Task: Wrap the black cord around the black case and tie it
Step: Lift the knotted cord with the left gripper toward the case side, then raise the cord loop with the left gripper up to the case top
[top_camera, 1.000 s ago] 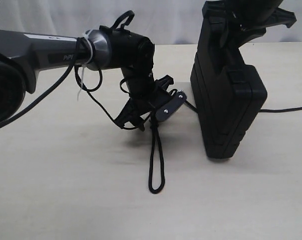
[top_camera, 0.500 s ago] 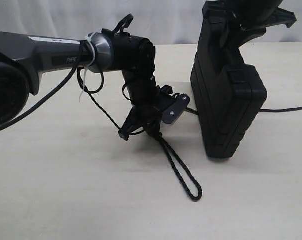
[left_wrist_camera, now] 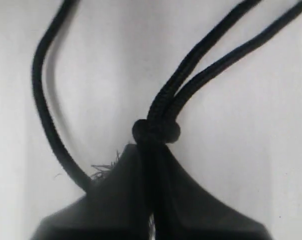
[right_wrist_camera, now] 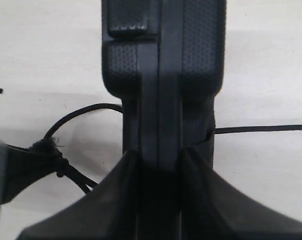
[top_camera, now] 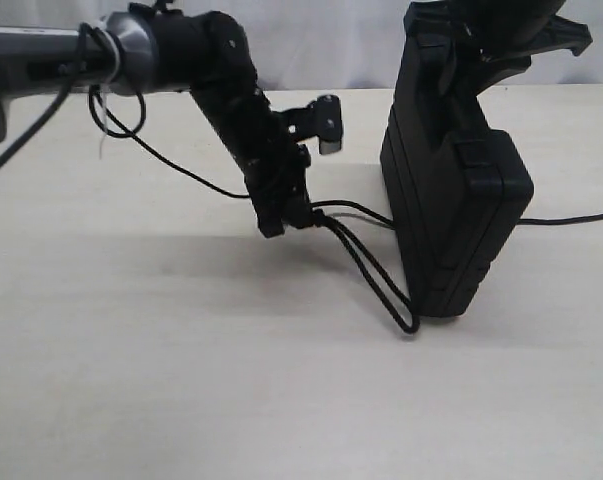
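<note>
We're seeing the black case (top_camera: 459, 215) standing upright, main obstacle. L of it the black cord (top_camera: 373, 275) is slanting from its base up to the left gripper (top_camera: 303, 218), blocking the gap btwn; table (top_camera: 181, 390) in front of it is lying open.

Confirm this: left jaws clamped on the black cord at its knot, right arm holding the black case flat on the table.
Not flat: the right gripper holds the black case upright on end in its jaws, as the exterior view shows. The left gripper does have its jaws clamped on the black cord at its knot.
</note>
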`<state>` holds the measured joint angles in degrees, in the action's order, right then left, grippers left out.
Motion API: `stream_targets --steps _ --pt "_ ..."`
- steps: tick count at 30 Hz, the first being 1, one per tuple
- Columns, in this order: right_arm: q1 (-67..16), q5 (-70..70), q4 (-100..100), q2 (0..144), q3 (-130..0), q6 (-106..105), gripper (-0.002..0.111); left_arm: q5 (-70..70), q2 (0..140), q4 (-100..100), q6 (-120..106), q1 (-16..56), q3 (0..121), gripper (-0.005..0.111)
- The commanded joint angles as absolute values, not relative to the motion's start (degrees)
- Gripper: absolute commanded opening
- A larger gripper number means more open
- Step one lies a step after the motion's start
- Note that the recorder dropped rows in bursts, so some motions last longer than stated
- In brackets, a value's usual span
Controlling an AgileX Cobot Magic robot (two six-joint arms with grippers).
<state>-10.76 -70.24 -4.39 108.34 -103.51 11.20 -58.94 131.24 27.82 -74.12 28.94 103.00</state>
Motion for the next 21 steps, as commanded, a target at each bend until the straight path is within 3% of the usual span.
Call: stream_targets --steps 1,9,21 --pt "-10.78 -69.96 -4.06 108.13 -103.77 11.23 0.004 -61.02 129.52 38.54 -74.26 23.53 103.59 0.000" --pt "-10.78 -69.96 -4.06 108.13 -103.77 11.23 0.004 -65.26 129.52 65.62 -75.28 13.63 103.45 0.000" --pt "-10.78 -69.96 -4.06 108.13 -103.77 11.23 0.004 -66.73 129.52 79.63 -75.38 12.97 103.45 0.000"
